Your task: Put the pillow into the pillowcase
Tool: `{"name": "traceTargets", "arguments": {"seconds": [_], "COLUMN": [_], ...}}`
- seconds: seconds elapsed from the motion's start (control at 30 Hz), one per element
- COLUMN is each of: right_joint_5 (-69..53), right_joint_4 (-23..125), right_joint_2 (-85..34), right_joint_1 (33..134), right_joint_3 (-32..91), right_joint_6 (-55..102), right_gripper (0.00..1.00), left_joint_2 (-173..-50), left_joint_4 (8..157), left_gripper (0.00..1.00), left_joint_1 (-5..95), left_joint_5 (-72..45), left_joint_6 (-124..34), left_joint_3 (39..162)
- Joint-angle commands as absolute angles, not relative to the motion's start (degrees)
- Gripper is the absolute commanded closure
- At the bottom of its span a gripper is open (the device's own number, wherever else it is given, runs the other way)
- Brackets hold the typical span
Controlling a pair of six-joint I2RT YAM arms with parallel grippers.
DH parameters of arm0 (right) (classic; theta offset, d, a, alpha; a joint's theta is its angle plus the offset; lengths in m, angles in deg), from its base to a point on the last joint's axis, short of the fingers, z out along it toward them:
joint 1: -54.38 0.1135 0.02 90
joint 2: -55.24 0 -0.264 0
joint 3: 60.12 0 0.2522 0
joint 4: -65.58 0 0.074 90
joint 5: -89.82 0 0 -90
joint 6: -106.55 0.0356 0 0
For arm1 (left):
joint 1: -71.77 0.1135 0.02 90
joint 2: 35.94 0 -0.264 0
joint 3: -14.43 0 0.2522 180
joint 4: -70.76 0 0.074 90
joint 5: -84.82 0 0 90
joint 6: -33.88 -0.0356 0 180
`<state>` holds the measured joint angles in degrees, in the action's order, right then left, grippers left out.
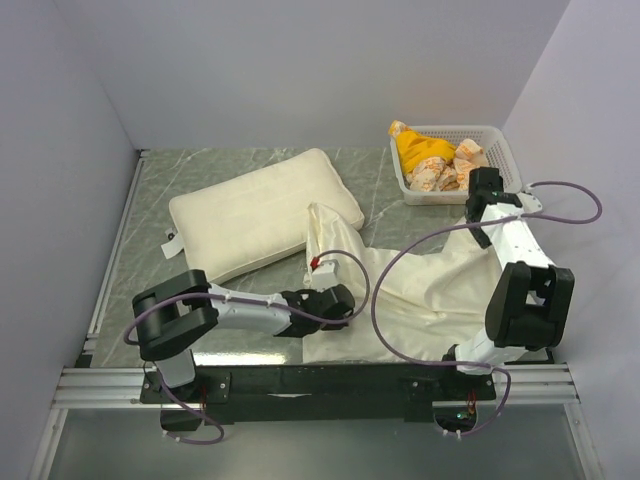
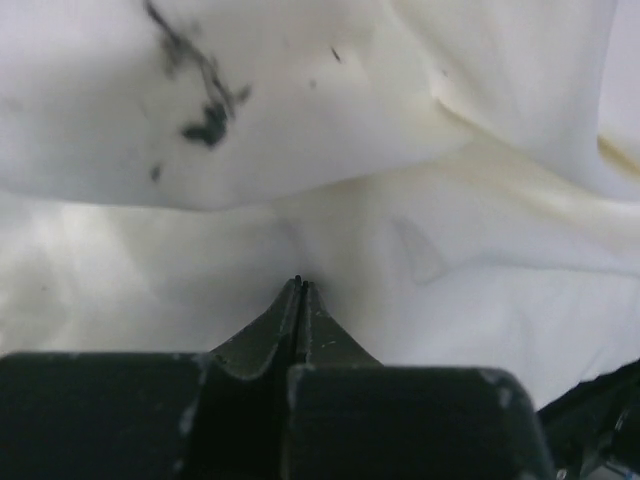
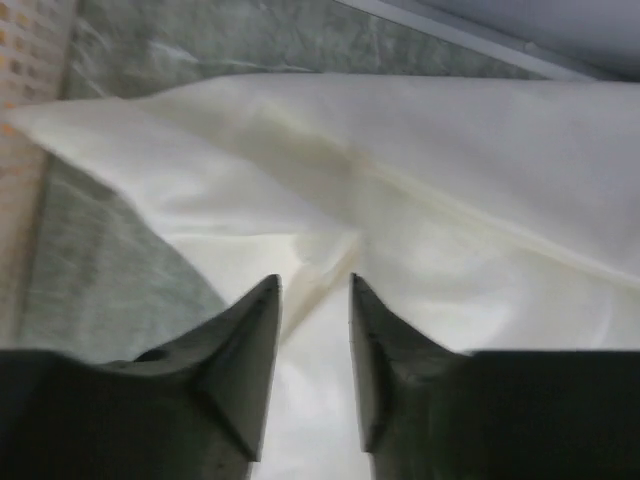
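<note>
The plump cream pillow (image 1: pixel 262 213) lies on the table at the back left, apart from both grippers. The limp cream pillowcase (image 1: pixel 410 285) is spread over the middle and right of the table. My left gripper (image 1: pixel 347 306) lies low at its near left edge. In the left wrist view the left gripper (image 2: pixel 300 281) is shut, with the pillowcase (image 2: pixel 420 250) puckered at its tips. My right gripper (image 1: pixel 474 222) hangs over the far right corner. It is open (image 3: pixel 314 281), with a fold of the pillowcase (image 3: pixel 330 262) lying between its fingers.
A white basket (image 1: pixel 507 148) with a yellow cloth (image 1: pixel 421 150) and patterned items stands at the back right, just behind the right gripper. Grey walls close in the left, back and right sides. Bare marble table (image 1: pixel 230 155) shows around the pillow.
</note>
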<state>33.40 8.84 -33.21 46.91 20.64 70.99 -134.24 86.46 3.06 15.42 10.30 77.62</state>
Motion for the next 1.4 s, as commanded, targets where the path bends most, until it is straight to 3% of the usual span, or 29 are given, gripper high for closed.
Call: {"name": "traceTargets", "arguments": {"seconds": [0.0, 0.03, 0.07, 0.1, 0.13, 0.2, 0.47, 0.7, 0.87, 1.07, 1.17, 1.23, 1.27, 1.3, 1.33, 1.37], "right_joint_5": [30.3, 28.4, 26.6, 24.6, 21.7, 19.0, 15.8, 13.4, 19.7, 26.5, 27.8, 28.7, 30.3, 30.8, 31.2, 31.5], "right_joint_4": [9.6, 11.0, 15.0, 17.0, 18.5, 22.9, 24.6, 29.6, 29.3, 25.6, 25.6, 24.1, 23.4, 23.0, 22.7, 22.6], "right_joint_2": [-32.9, -32.0, -29.8, -28.5, -27.5, -24.2, -17.6, -12.6, -20.8, -34.8, -39.1, -42.0, -42.8, -43.4, -43.9, -43.9], "right_joint_1": [47.3, 47.9, 49.3, 49.8, 50.5, 54.0, 67.3, 87.9, 105.0, 110.8, 110.9, 111.0, 111.0, 110.9, 110.9, 110.6], "right_joint_3": [23.7, 23.0, 20.5, 19.3, 17.2, 15.3, 11.7, 8.9, 13.5, 20.2, 21.5, 23.1, 23.5, 23.9, 23.7, 23.6], "right_joint_6": [67.5, 66.2, 64.8, 62.3, 61.4, 57.9, 55.3, 54.0, 53.4, 56.3, 56.7, 56.8, 57.0, 57.0, 57.0, 57.2], "right_gripper": [0.43, 0.27, 0.19, 0.12, 0.05, 0.01, 0.01, 0.09, 0.09, 0.13, 0.16, 0.18, 0.20, 0.23, 0.28, 0.39], "left_joint_2": [-132.2, -130.8, -129.3, -126.1, -124.5, -119.4, -104.0, -107.6, -114.5, -122.0, -124.4, -125.2, -125.8, -126.0, -126.2, -126.6], "left_joint_4": [92.3, 93.4, 94.4, 95.6, 98.1, 100.5, 113.4, 109.7, 108.2, 106.9, 106.4, 105.9, 105.4, 105.4, 105.4, 106.6], "left_gripper": [0.75, 0.64, 0.54, 0.31, 0.24, 0.16, 0.05, 0.01, 0.01, 0.01, 0.12, 0.40, 0.62, 0.74, 0.84, 0.99], "left_joint_1": [1.7, 1.6, 1.8, 1.8, 2.2, 2.7, 16.4, 34.1, 39.5, 40.6, 41.9, 43.9, 44.8, 45.6, 47.2, 48.0], "left_joint_5": [12.8, 13.9, 15.8, 16.9, 17.8, 20.7, 28.0, 23.6, 22.7, 23.3, 23.8, 23.2, 22.8, 22.6, 22.4, 22.5], "left_joint_6": [12.7, 12.8, 12.4, 12.3, 12.1, 12.0, 13.9, -0.1, -1.4, -0.1, 1.1, 1.5, 1.4, 1.0, 0.6, 0.2], "left_joint_3": [76.9, 77.0, 77.3, 77.6, 77.9, 78.9, 79.6, 82.5, 83.8, 83.5, 82.6, 81.7, 81.4, 81.3, 81.4, 81.7]}}
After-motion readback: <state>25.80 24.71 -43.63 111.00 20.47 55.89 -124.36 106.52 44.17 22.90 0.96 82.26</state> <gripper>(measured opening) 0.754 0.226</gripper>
